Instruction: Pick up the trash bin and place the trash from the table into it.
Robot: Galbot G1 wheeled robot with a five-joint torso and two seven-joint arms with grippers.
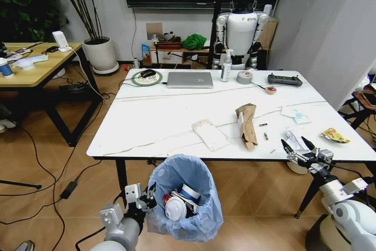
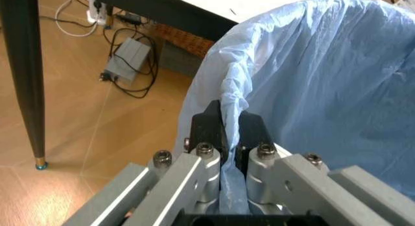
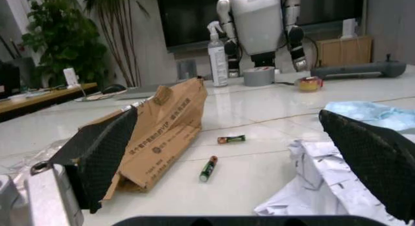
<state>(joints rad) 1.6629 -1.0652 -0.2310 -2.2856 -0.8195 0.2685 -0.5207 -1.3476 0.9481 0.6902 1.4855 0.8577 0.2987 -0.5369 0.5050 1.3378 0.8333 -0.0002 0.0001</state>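
Left gripper (image 2: pixel 230 138) pinches the trash bin (image 1: pixel 183 199) by its bag rim, holding it below the surface (image 1: pixel 153 121) edge — right gripper (image 1: pixel 298 148) spread wide over crumpled paper (image 3: pixel 324 187), ready to grasp.

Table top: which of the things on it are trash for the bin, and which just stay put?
For the job: trash bin, pinched at its bag rim by the left gripper; torn cardboard box; crumpled white paper beneath the open right gripper; flat white packet; yellow wrapper.

Lying about: laptop; spray bottle; tape roll; black controller.
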